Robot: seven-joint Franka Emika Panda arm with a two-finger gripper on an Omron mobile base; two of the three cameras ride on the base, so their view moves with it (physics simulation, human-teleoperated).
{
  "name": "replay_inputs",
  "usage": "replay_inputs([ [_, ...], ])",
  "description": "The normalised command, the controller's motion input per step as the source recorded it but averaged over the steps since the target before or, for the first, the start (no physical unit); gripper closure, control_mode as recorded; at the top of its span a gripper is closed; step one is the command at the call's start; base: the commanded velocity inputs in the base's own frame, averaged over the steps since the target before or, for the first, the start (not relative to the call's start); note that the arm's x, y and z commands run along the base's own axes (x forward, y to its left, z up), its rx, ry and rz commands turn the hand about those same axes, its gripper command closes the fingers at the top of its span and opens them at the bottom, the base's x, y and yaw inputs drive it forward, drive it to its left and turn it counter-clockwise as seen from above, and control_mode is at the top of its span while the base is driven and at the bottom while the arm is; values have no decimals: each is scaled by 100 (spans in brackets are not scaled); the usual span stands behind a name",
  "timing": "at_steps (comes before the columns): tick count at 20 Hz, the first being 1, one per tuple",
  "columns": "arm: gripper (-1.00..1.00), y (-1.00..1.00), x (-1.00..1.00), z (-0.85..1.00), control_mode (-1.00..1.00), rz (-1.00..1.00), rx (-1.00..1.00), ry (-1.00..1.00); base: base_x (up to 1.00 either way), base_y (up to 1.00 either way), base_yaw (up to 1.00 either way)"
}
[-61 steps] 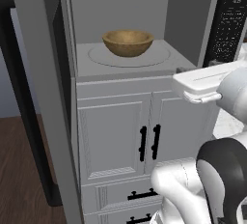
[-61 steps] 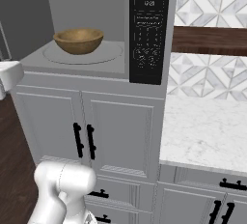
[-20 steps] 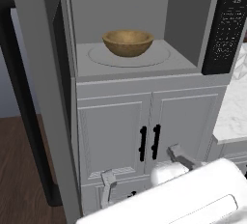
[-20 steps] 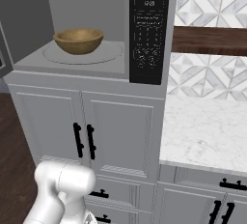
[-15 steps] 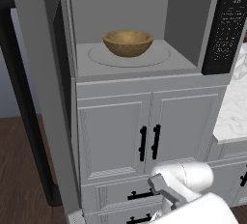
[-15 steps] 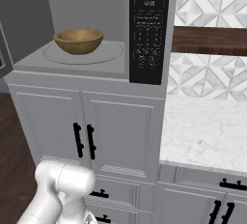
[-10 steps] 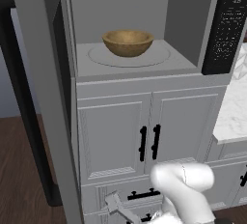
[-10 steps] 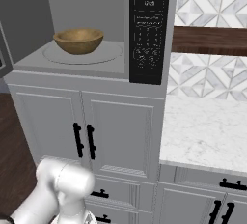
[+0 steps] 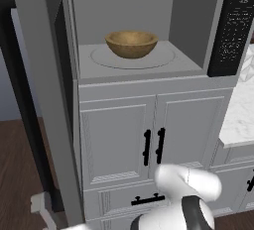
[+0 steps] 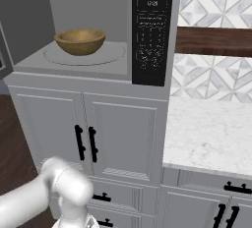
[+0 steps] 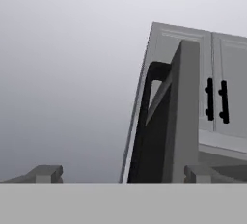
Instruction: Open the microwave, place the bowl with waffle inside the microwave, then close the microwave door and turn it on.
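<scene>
The gripper stood fully released, holding nothing, low down beside the microwave door, seen edge-on between its fingertips. The microwave door was swung wide open at the left of the microwave. The bowl sat on the turntable inside the microwave cavity, above the grey cabinet doors.

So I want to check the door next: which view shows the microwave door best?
The hand view: the microwave door stands open, edge-on, with its black handle bar. The left base view shows it swung out at left; the right base view catches a sliver.
</scene>
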Motion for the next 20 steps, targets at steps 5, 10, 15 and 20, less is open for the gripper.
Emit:
replay_inputs([
  [5, -100, 0, 0, -9, -100, -46, 0, 0, 0, 0, 0],
  [10, -100, 2, 1, 0, -100, -39, 0, 0, 0, 0, 0],
  [15, -100, 2, -9, -1, -100, -29, 0, 0, 0, 0, 0],
  [20, -100, 9, 0, -4, -100, -17, 0, 0, 0, 0, 0],
])
